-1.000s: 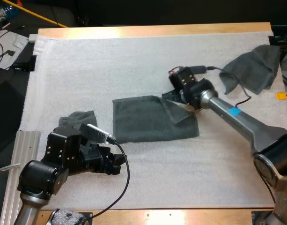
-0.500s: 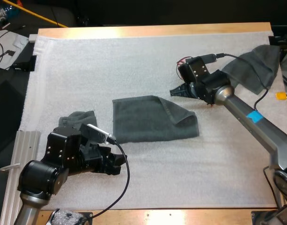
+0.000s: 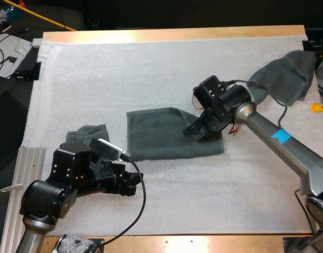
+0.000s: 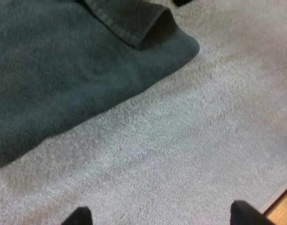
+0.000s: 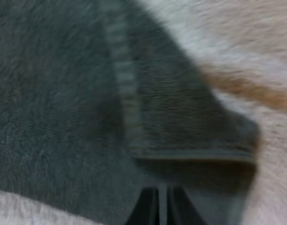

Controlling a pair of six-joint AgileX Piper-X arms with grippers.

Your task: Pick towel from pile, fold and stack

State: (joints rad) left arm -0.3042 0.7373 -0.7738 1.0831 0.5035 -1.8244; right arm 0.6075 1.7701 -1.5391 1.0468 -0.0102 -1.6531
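Three towels out. One half-folded towel [image 3: 156, 139] lies directly under the right claw [image 3: 193, 128], whose fingers are pressed together on nothing, over its turned-back corner flap. Left claw [image 3: 132, 183], fingers apart, rests near that towel's front edge, with a bunched towel [image 3: 87, 133] beside its arm. Crumpled towel [image 3: 287, 74] sits well beyond the right claw. Fold unfinished and stacking undone, I judge. No legible writing.

Black left arm [image 3: 45, 197], silver right arm [image 3: 303, 158], blue mark [image 3: 280, 136], perhaps tape, black fingers [image 5: 150, 211]
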